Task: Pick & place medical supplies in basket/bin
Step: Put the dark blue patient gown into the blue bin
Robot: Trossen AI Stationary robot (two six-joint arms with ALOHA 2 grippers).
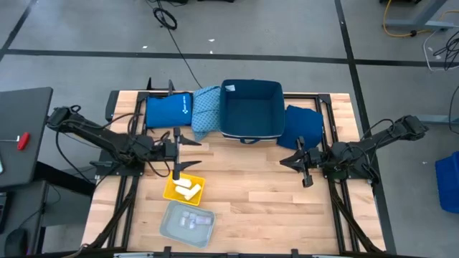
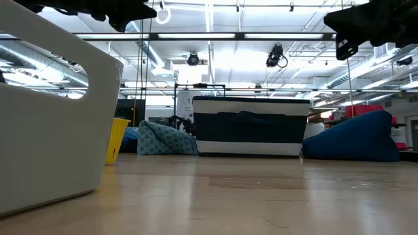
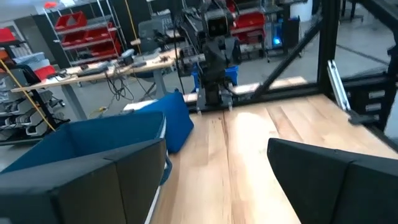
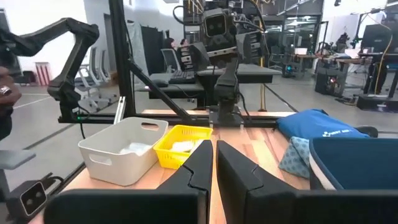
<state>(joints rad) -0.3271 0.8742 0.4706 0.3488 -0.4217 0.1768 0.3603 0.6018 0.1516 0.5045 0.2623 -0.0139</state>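
Several white tubes [image 1: 188, 188] lie in a yellow tray [image 1: 172, 192] near the table's middle left. Small clear vials [image 1: 192, 221] sit in a pale bin [image 1: 169, 228] at the near edge. A teal patterned cloth [image 1: 206, 111] lies against the left wall of the dark blue basket [image 1: 251, 133]. A dark blue cloth [image 1: 303, 127] rests on the table at the basket's right. My left gripper [image 1: 197, 154] hovers open just beyond the yellow tray. My right gripper [image 1: 283, 161] hovers shut over bare table, near the dark blue cloth.
A blue pack with a white logo [image 1: 168, 111] lies at the far left, beside the teal cloth. The basket [image 2: 251, 127] stands at the far middle. Bare wood [image 1: 251, 193] spans the space between the two grippers. Black frame rails [image 1: 122, 208] run along both sides.
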